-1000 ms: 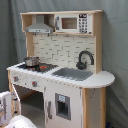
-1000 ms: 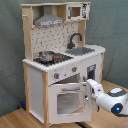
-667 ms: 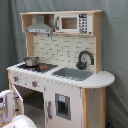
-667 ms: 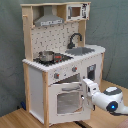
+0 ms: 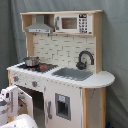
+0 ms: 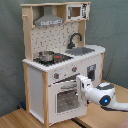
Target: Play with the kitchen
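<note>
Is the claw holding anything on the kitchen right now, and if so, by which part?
No. In the second exterior view the claw sits against the top right of the oven door, with no hold on the door's edge; its tips are mostly hidden, so whether it is open or shut is unclear.

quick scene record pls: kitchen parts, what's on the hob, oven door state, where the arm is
unit: toy kitchen, white and pale wood
hob: small metal pot on it
sink: grey basin, black tap behind
top shelf: hood, microwave
oven door: looks slightly ajar in the second exterior view
arm: white arm at the oven front, at door top edge
pincer: by oven door; open/shut unclear
</note>
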Tool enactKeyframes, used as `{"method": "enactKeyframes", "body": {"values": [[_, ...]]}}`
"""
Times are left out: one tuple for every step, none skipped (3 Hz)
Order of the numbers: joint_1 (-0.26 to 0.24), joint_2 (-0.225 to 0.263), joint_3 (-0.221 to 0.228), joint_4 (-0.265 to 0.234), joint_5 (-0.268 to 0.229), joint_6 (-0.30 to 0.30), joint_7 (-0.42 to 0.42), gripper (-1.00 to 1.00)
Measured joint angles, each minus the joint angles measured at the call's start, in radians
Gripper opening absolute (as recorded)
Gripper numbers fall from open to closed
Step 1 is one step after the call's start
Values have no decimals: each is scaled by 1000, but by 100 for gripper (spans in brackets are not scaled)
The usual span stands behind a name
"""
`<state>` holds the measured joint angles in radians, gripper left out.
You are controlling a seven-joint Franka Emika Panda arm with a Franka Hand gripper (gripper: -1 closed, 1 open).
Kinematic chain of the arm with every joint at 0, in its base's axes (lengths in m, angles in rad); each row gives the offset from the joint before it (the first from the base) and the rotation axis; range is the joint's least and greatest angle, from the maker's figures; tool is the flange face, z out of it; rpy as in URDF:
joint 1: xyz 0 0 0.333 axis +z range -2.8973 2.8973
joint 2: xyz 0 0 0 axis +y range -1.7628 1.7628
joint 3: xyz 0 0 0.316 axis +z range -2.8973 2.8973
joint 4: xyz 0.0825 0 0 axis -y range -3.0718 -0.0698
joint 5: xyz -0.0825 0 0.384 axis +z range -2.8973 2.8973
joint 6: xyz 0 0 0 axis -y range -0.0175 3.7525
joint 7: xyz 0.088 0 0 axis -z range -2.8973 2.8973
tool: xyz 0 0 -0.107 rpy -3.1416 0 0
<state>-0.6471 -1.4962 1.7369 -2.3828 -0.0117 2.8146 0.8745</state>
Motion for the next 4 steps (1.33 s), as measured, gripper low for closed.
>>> {"method": "enactKeyframes", "body": {"values": [[-70,0,0,34,0,64,-5,100],[-144,0,5,49,0,134,-12,100],[-50,1,-6,-17,0,102,-13,100],[34,2,-7,-55,1,49,-13,100]]}}
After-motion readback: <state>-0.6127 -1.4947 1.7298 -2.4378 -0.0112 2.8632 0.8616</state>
